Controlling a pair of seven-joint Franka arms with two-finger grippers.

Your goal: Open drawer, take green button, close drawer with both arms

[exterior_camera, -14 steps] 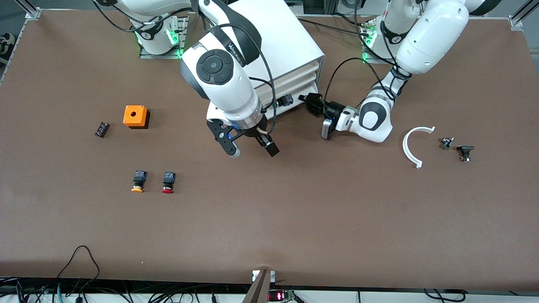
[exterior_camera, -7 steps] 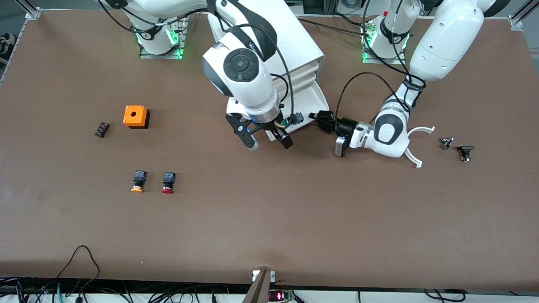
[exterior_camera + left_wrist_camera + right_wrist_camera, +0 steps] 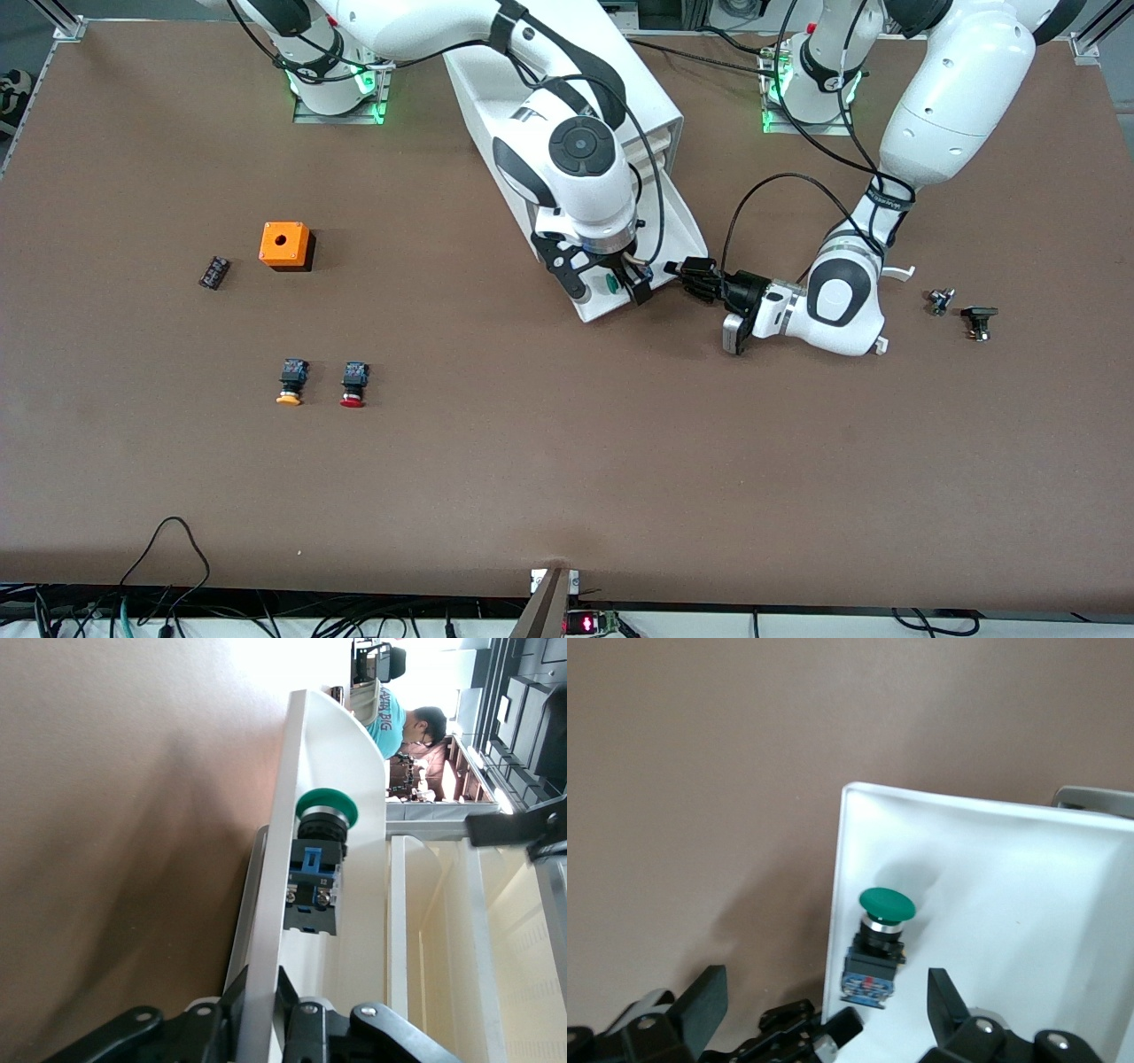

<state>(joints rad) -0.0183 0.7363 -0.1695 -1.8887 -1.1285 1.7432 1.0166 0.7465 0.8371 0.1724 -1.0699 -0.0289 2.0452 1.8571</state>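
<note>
The white drawer (image 3: 682, 230) stands pulled out of the white cabinet (image 3: 611, 62) toward the front camera. In it lies the button (image 3: 611, 283), green cap, black-and-blue body, on its side by the front wall. My left gripper (image 3: 673, 267) is shut on that front wall; the left wrist view shows its jaws (image 3: 263, 970) clamping the thin white wall, with the button (image 3: 317, 864) just inside. My right gripper (image 3: 605, 288) hangs open over the drawer. In the right wrist view its fingers (image 3: 822, 997) straddle the drawer (image 3: 992, 868) above the button (image 3: 877, 943).
Toward the right arm's end lie an orange box (image 3: 285, 245), a small black part (image 3: 213, 271), a yellow-capped button (image 3: 291, 381) and a red-capped button (image 3: 354, 384). Toward the left arm's end a white curved piece (image 3: 899, 273) shows by the left wrist, beside two small parts (image 3: 939, 301) (image 3: 977, 321).
The left gripper has drawn the drawer out toward the front camera, uncovering the button. The right arm has swung from over the bare table to over the drawer's front end.
</note>
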